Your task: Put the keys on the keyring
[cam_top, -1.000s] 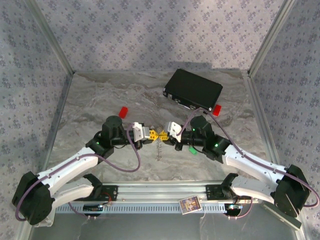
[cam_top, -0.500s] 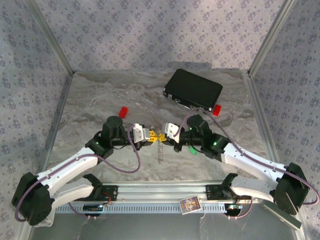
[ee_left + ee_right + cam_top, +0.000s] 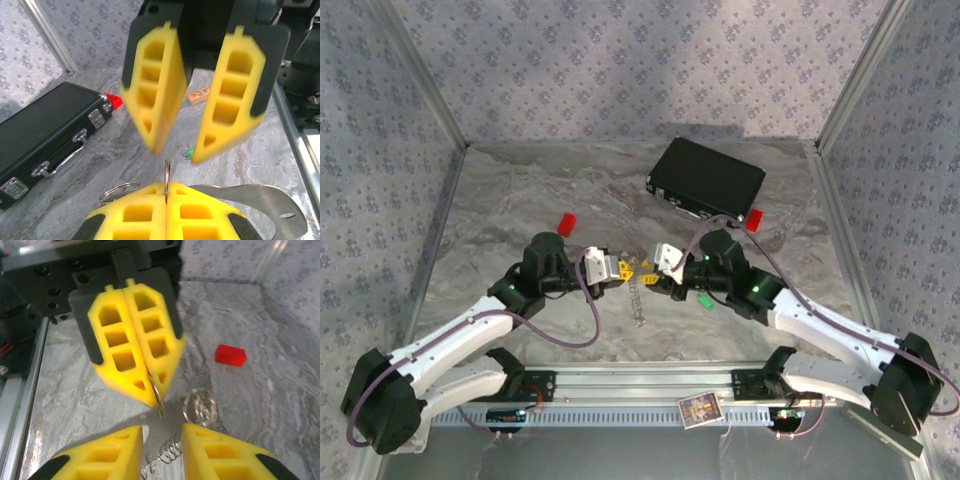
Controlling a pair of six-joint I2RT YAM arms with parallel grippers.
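Note:
My left gripper [image 3: 166,189] is shut on the keyring [image 3: 166,172], a thin metal ring standing edge-on between its yellow pads. A second ring [image 3: 119,190] hangs beside it, and a silvery coiled spring dangles below over the table. Facing it, my right gripper [image 3: 162,435] is open, its fingers on either side of the ring's end [image 3: 159,402] and not touching it. In the top view the left gripper [image 3: 623,268] and right gripper [image 3: 651,270] meet tip to tip at mid-table. A green key [image 3: 703,300] lies on the table under the right arm.
A black case [image 3: 708,180] lies at the back right, a red block [image 3: 753,220] by its near corner. Another red block [image 3: 567,222] sits left of centre. A metal rail [image 3: 640,385] runs along the near edge, with a small card [image 3: 700,410] on it.
My right gripper has opened from shut and let go of the ring. The left gripper stays shut on it. Both arms shifted only slightly.

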